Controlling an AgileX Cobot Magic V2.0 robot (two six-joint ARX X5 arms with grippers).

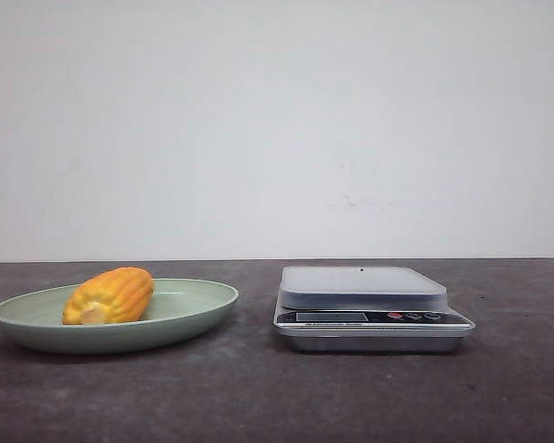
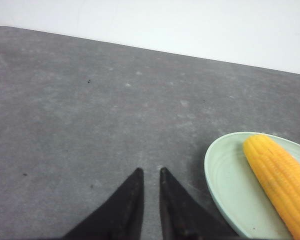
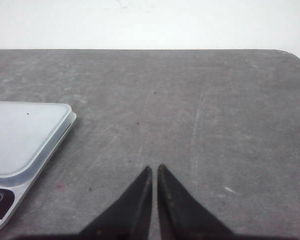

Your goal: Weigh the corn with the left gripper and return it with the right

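Note:
The corn (image 1: pixel 109 295) is an orange-yellow cob lying on a pale green plate (image 1: pixel 203 305) at the left of the table. It also shows in the left wrist view (image 2: pixel 277 177), on the plate (image 2: pixel 225 175). My left gripper (image 2: pixel 151 172) hangs over bare table beside the plate, its fingers nearly together with a narrow gap and nothing between them. My right gripper (image 3: pixel 154 168) is shut and empty over bare table beside the scale (image 3: pixel 25 137). Neither gripper shows in the front view.
A silver digital kitchen scale (image 1: pixel 369 305) with a pale platform stands right of the plate. The table top is dark grey, with a white wall behind it. The table's far right corner (image 3: pixel 290 54) shows in the right wrist view.

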